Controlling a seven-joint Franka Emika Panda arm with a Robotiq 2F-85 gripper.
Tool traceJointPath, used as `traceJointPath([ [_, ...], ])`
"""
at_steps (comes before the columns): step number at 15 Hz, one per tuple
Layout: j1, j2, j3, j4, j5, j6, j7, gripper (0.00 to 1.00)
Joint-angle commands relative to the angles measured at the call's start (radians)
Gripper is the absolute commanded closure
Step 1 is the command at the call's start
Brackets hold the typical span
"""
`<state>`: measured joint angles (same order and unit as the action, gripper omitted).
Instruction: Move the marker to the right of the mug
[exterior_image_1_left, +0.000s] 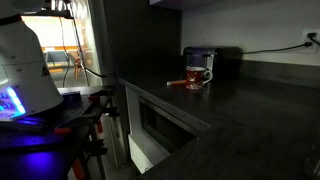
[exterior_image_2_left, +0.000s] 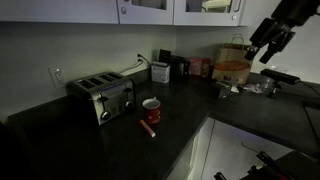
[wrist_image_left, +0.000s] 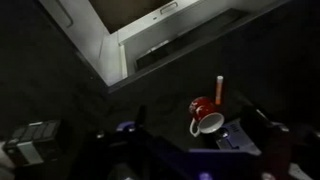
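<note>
A thin reddish-orange marker (exterior_image_2_left: 149, 128) lies flat on the dark bench (exterior_image_2_left: 90, 145), just beside a small red mug with light markings (exterior_image_2_left: 151, 109). It is on the side of the mug nearer the camera in an exterior view, and whether the two touch cannot be told in the dim pictures. A silver slot toaster (exterior_image_2_left: 102, 97) is set near the mug on the same bench. The end effector (exterior_image_2_left: 266, 48) is held high and well apart from all three, over the other arm of the bench, and nothing is carried in it. In the wrist view its dark fingers (wrist_image_left: 270, 145) appear to be spread wide, with the mug and marker seen far below. The task is judged not yet begun, since the marker is not grasped. Several faults can be foreseen from here. The marker is slim and lies flat, so if the descent is stopped too early it may be missed. If the descent is carried too far, the fingertips may be driven against the bench. Because the marker is round, it may be rolled away if only one finger meets it. Because the mug is so close, it may be struck or pushed by a finger if the approach is made from the mug's side. After release, the marker may roll from its new place.
</note>
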<state>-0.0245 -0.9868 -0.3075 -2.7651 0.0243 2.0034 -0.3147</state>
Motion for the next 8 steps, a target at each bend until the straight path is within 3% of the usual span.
traceJointPath([
  [1,-0.014,0.004,0.012,0.003,0.013,-0.003,-0.011,0.0],
  [6,-0.014,0.004,0.012,0.003,0.013,-0.003,-0.011,0.0],
  [8,-0.011,0.063,0.053,0.008,0.0,0.05,0.03,0.0],
])
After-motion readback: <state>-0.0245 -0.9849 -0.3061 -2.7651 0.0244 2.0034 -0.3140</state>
